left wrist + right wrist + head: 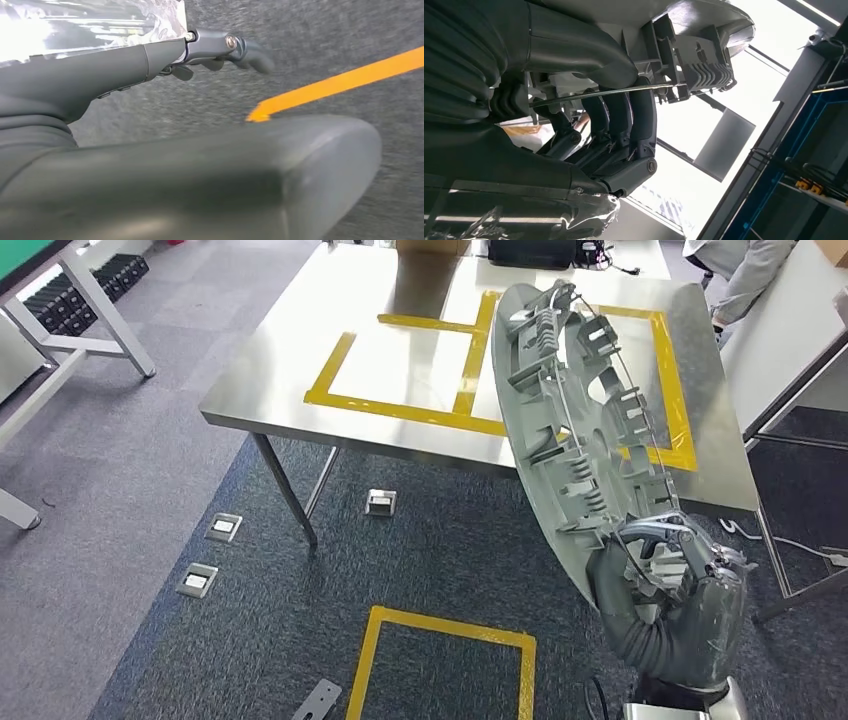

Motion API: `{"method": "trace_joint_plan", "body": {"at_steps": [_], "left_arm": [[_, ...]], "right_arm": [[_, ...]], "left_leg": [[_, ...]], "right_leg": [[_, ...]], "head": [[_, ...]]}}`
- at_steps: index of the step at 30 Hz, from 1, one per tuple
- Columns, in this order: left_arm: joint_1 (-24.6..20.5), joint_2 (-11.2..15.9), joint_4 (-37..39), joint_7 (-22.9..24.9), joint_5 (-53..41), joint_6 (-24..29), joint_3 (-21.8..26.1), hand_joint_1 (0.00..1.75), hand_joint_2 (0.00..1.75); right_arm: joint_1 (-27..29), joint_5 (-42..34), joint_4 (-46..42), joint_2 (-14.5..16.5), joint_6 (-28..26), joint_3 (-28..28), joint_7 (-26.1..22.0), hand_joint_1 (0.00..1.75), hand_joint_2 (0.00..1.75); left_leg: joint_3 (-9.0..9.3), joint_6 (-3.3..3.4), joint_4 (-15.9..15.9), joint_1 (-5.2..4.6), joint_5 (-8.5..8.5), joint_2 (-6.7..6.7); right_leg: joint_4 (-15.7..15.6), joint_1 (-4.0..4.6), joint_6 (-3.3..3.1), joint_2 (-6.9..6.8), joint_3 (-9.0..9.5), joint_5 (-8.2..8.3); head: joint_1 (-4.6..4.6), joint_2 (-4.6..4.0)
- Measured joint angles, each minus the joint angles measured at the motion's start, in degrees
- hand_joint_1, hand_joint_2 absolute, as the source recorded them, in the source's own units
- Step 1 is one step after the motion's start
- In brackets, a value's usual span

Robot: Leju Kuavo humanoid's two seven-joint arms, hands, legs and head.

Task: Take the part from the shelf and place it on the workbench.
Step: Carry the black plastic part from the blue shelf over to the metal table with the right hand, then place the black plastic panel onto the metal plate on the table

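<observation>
Head view: the right hand point(670, 585) has its fingers point(690, 545) wrapped round the lower rim of the part point(580, 430), which rises above them, tilted, before the counter point(300, 380). Carried, then; setting down remains. The left hand point(220, 50) hangs with fingers loosely spread, empty.

The right hand point(589, 125), with its ribbed grey cover and dark fingers point(644, 117), grips a large grey moulded plastic part point(689, 55) with ribbed clips on its inner face. The fingers curl over a thin metal rod point(624, 91) that runs along the part. Beyond it, bright ceiling panels point(774, 35) and a blue-framed metal shelf point(814, 150) with yellow items show.
</observation>
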Motion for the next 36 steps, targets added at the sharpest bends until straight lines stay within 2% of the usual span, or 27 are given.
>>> {"method": "trace_joint_plan", "body": {"at_steps": [2,4,7,8,9,10,12,13,14,17,19,20,22,23,24,25,26,27,28,29,30,31,34,35,36], "left_arm": [[-0.1,0.0,0.0,0.1,0.0,0.0,0.0,0.0,1.75],[-0.1,0.0,0.0,0.1,0.0,0.0,0.0,0.0,1.75],[0.3,0.0,0.0,0.1,0.0,0.0,0.0,0.0,1.75],[0.5,0.0,0.0,0.1,0.0,0.0,0.0,0.0,1.75],[0.7,0.0,0.0,0.1,0.0,0.0,0.0,0.0,1.75],[0.8,0.0,0.0,0.1,0.0,0.0,0.0,0.0,1.75],[0.9,-0.1,0.0,0.1,0.0,0.0,0.0,0.0,1.75],[0.9,-0.2,0.0,0.1,0.0,0.0,0.0,0.0,1.75],[0.8,-0.2,0.0,0.2,0.1,0.1,0.0,0.0,1.75],[0.6,-0.3,0.0,0.5,0.3,0.1,0.0,0.0,1.75],[0.1,-0.4,0.0,0.6,0.4,0.2,0.0,0.0,1.75],[-0.1,-0.5,0.0,0.6,0.5,0.3,0.0,0.0,1.75],[-0.3,-0.5,0.0,0.6,0.5,0.3,0.0,0.0,1.75],[-0.2,-0.5,0.0,0.6,0.5,0.3,0.0,0.0,1.75],[-0.1,-0.5,0.0,0.6,0.5,0.3,0.0,0.0,1.75],[0.0,-0.5,0.0,0.7,0.6,0.3,0.0,0.0,1.75],[0.1,-0.5,0.0,0.7,0.6,0.3,0.0,0.0,1.75],[0.1,-0.5,0.0,0.7,0.6,0.3,0.0,0.0,1.75],[0.1,-0.4,0.0,0.7,0.6,0.3,0.0,0.0,1.75],[0.2,-0.4,0.0,0.7,0.6,0.3,0.0,0.0,1.75],[0.3,-0.3,0.0,0.7,0.6,0.3,0.0,0.0,1.75],[0.4,-0.3,0.0,0.8,0.6,0.3,0.0,0.0,1.75],[0.1,-0.3,0.0,0.8,0.5,0.3,0.1,0.0,1.75],[-0.1,-0.3,0.0,0.8,0.5,0.3,0.1,0.0,1.75],[-0.2,-0.3,0.0,0.8,0.5,0.3,0.1,0.0,1.75]], "right_arm": [[0.0,0.0,0.0,0.0,0.0,-0.1,0.0,1.75,1.75],[0.0,0.0,-0.1,0.0,0.0,-0.1,0.1,1.75,1.75],[-0.1,0.0,0.0,0.0,0.0,-0.1,0.0,1.75,1.75],[-0.1,0.0,0.0,0.0,0.0,-0.1,0.0,1.75,1.75],[-0.1,0.0,0.0,-0.1,0.0,-0.1,0.0,1.75,1.75],[-0.1,0.0,0.0,-0.1,0.0,-0.1,0.0,1.75,1.75],[0.0,0.0,0.0,-0.1,0.0,0.0,0.0,1.75,1.75],[0.1,0.0,0.1,-0.1,0.0,0.0,0.0,1.75,1.75],[0.1,0.0,0.1,-0.1,0.1,0.0,0.0,1.75,1.75],[0.0,0.0,0.0,-0.2,0.1,-0.1,0.0,1.75,1.75],[0.0,0.0,0.0,-0.2,0.2,-0.1,0.1,1.75,1.75],[0.1,0.0,0.1,-0.2,0.2,-0.1,0.1,1.75,1.75],[0.1,0.0,0.2,-0.2,0.3,-0.1,0.1,1.75,1.75],[0.1,0.0,0.2,-0.2,0.3,-0.1,0.1,1.75,1.75],[0.1,0.0,0.2,-0.2,0.3,-0.1,0.1,1.75,1.75],[0.2,0.0,0.2,-0.2,0.3,-0.1,0.1,1.75,1.75],[0.2,0.0,0.2,-0.2,0.3,-0.1,0.1,1.75,1.75],[0.3,0.0,0.2,-0.2,0.3,-0.1,0.1,1.75,1.75],[0.3,0.0,0.2,-0.2,0.3,0.0,0.1,1.75,1.75],[0.4,0.0,0.2,-0.2,0.4,0.0,0.1,1.75,1.75],[0.4,0.0,0.2,-0.2,0.4,0.0,0.1,1.75,1.75],[0.4,0.0,0.3,-0.2,0.4,0.0,0.1,1.75,1.75],[0.4,0.0,0.2,-0.2,0.4,-0.1,0.1,1.75,1.75],[0.3,0.0,0.1,-0.2,0.4,-0.1,0.1,1.75,1.75],[0.3,0.0,0.1,-0.2,0.4,-0.1,0.1,1.75,1.75]], "left_leg": [[0.93,0.74,-2.0,0.18,-1.48,0.0],[2.09,1.33,-3.4,0.59,-2.33,-0.14],[3.39,1.75,-3.7,0.71,-3.28,-0.36],[3.92,1.76,-3.7,0.69,-3.75,-0.41],[4.58,1.74,-3.7,0.65,-4.27,-0.48],[5.32,1.68,-3.7,0.61,-4.81,-0.56],[6.81,1.47,-3.8,0.53,-5.95,-0.69],[7.3,1.23,-3.8,0.52,-6.42,-0.71],[7.55,0.94,-3.9,0.53,-6.8,-0.71],[8.11,0.14,-4.4,0.58,-7.23,-0.63],[8.48,-0.31,-4.0,0.49,-7.29,-0.52],[7.98,-0.61,-2.4,0.48,-7.51,-0.46],[5.21,-1.32,3.7,0.64,-9.08,-0.3],[3.28,-1.63,7.0,0.78,-10.57,-0.26],[1.55,-1.85,9.2,0.89,-11.84,-0.22],[0.28,-1.98,10.0,0.94,-12.39,-0.18],[-0.43,-1.99,9.0,0.97,-11.6,-0.15],[-0.59,-1.89,6.4,0.98,-9.14,-0.12],[-0.65,-1.68,3.0,0.96,-5.5,-0.08],[-0.71,-1.41,0.3,0.83,-2.66,-0.03],[-0.6,-1.05,-1.8,0.64,-0.7,0.04],[-0.59,-0.66,-2.7,0.45,-0.04,0.11],[0.07,0.37,-3.2,0.43,-0.88,0.07],[0.39,0.6,-3.4,0.59,-0.99,-0.02],[0.72,0.81,-3.7,0.75,-1.16,-0.1]], "right_leg": [[0.4,0.04,0.44,-0.11,-0.37,-0.04],[3.3,0.11,0.87,-0.18,-1.9,-0.98],[12.9,0.06,1.32,-0.18,-8.02,-4.89],[15.0,0.06,1.34,-0.18,-9.84,-5.37],[15.2,0.08,1.26,-0.18,-10.94,-4.59],[13.6,0.12,1.08,-0.19,-11.26,-2.56],[7.2,0.37,0.38,-0.23,-10.74,3.64],[4.4,0.62,0.04,-0.29,-10.36,5.75],[2.5,0.88,-0.26,-0.34,-10.08,6.89],[1.1,1.29,-0.91,-0.38,-9.44,6.42],[0.0,0.89,-1.41,-0.37,-8.04,6.12],[-0.6,0.61,-1.63,-0.39,-6.97,5.93],[-1.4,0.28,-1.95,-0.42,-4.97,5.21],[-1.5,0.21,-2.0,-0.34,-4.12,4.68],[-1.6,0.15,-1.98,-0.23,-3.3,4.08],[-1.6,0.08,-1.92,-0.1,-2.46,3.46],[-1.6,0.02,-1.81,0.02,-1.54,2.77],[-1.6,-0.02,-1.65,0.08,-0.61,2.09],[-1.6,-0.04,-1.44,0.12,0.17,1.42],[-1.6,-0.03,-1.14,0.18,0.83,0.83],[-1.5,0.01,-0.74,0.23,1.12,0.29],[-1.4,0.04,-0.33,0.25,1.24,-0.11],[-1.2,0.11,0.74,0.09,1.31,-0.57],[0.1,0.13,0.99,0.01,0.68,-0.68],[2.4,0.1,1.2,-0.08,-0.71,-1.22]], "head": [[-0.06,0.01],[0.17,0.01],[0.62,0.01],[0.67,0.01],[0.7,0.01],[0.74,0.01],[0.86,0.01],[0.91,0.01],[1.0,0.01],[1.08,0.01],[0.92,0.0],[0.74,0.0],[0.34,0.0],[0.17,0.01],[0.06,0.01],[-0.03,0.01],[-0.14,0.01],[-0.23,0.01],[-0.32,0.01],[-0.32,0.01],[-0.35,0.01],[-0.34,0.01],[-0.26,0.01],[-0.11,0.01],[0.1,0.01]]}}
